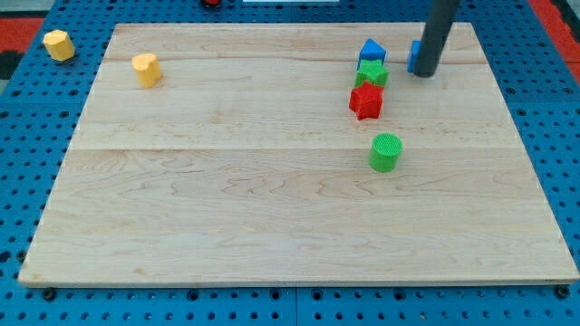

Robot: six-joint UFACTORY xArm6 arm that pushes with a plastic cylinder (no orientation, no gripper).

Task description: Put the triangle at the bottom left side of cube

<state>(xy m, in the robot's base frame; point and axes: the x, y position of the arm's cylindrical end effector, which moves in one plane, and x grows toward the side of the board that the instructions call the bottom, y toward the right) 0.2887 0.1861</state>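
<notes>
We carry no pincer, only a rod; my tip (424, 74) touches the blue cube (414, 56) top right. Blue triangle (371, 50) sits left of it. Approach step; next, push cube up

Evidently a robotics lab bench: wooden board (272, 181) atop blue perforated mounting plate (27, 181), stray yellow block (58, 43) at ten o'clock.

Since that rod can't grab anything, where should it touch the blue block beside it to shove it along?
My tip can only push. The blue block, mostly hidden behind the rod, should probably go toward the view's top, so I would likely press its near face. The blue triangle-like block lies further left.
</notes>
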